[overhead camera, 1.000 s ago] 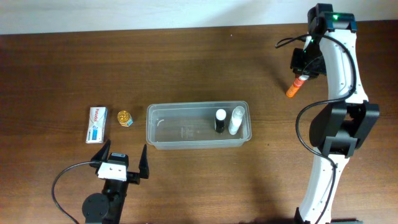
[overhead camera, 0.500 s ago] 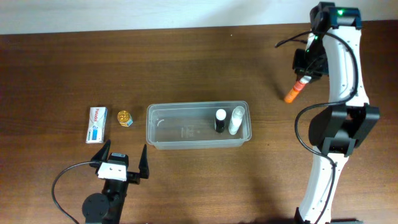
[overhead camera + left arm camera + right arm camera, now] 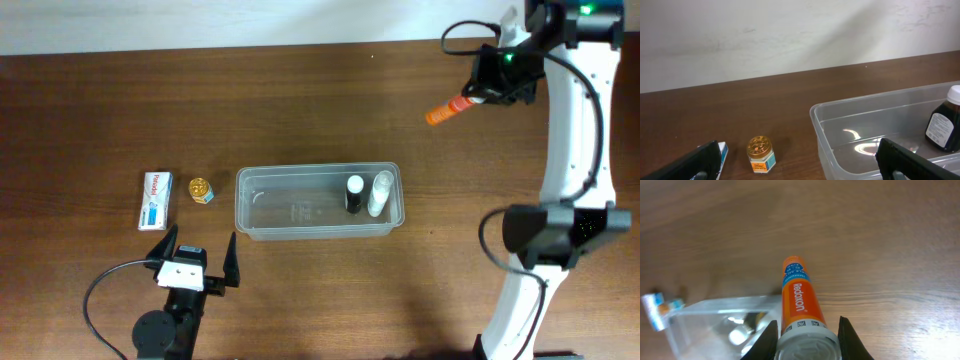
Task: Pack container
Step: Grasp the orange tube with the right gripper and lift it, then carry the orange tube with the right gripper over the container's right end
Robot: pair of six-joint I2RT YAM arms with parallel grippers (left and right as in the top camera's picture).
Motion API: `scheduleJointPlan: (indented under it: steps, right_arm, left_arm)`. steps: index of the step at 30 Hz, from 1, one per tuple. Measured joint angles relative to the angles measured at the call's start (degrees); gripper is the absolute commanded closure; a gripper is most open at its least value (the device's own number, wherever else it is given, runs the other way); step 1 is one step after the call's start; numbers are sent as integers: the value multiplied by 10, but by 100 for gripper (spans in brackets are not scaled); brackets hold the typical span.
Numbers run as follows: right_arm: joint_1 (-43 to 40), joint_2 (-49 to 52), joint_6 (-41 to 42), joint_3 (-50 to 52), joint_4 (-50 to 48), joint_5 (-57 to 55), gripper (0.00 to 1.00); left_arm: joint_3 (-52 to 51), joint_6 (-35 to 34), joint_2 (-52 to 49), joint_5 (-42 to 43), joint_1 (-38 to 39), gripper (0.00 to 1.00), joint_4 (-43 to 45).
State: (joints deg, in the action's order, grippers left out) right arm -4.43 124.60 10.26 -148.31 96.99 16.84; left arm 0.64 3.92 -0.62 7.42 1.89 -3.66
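right gripper (image 3: pixel 480 90): clamped on the white cap end of the orange tube (image 3: pixel 446 110), one finger on each side in the wrist view
tube pose: tilted, orange end aimed at about 8 o'clock in the overhead view; looks lifted off the table (image 3: pixel 300 100), though no gap under it can be seen
left gripper (image 3: pixel 196 256): jaws spread wide, nothing between them, parked well above the table at the near edge and facing 12 o'clock
container (image 3: pixel 310 235): mid table, long side running 9 to 3 o'clock; sits at about 7 o'clock from the right gripper, well apart
inside container: dark bottle (image 3: pixel 354 193) with a white cap and white bottle (image 3: pixel 380 192), upright, side by side at the 3 o'clock end; the rest of the floor is bare
outside container: gold-lid jar (image 3: pixel 202 189) at 9 o'clock of it, white-and-blue box (image 3: pixel 155 199) just beyond the jar
step: carry phase, judged; tube is gripped, not yet over the tub
next move: swing the tube toward 7 o'clock to above the bare floor, lower it, then release; keep clear of the two standing bottles so they don't tip
right arm pose: stretched up the 3 o'clock edge to the far side, wrist bent toward 9 o'clock
left arm pose: folded at 7 o'clock of the container, idle
progress: two items in, jar and box not yet packed
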Motion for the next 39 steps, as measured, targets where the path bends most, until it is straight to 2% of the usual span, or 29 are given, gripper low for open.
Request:
scheduleJointPlan:
  steps: [9, 13, 19, 23, 39]
  right_arm:
    - [116, -131, -11, -6, 0, 25, 80]
    - [190, -176, -14, -7, 0, 28, 76]
    - [289, -204, -17, 1, 0, 25, 76]
    - [340, -205, -12, 51, 0, 9, 77]
    - [356, -205, 18, 271, -14, -97, 77]
  left_arm:
    - [0, 0, 0, 0, 0, 1, 0]
    - [0, 0, 0, 0, 0, 0, 0]
    - [0, 0, 0, 0, 0, 1, 0]
    - [0, 0, 0, 0, 0, 1, 0]
    - [0, 0, 0, 0, 0, 1, 0]
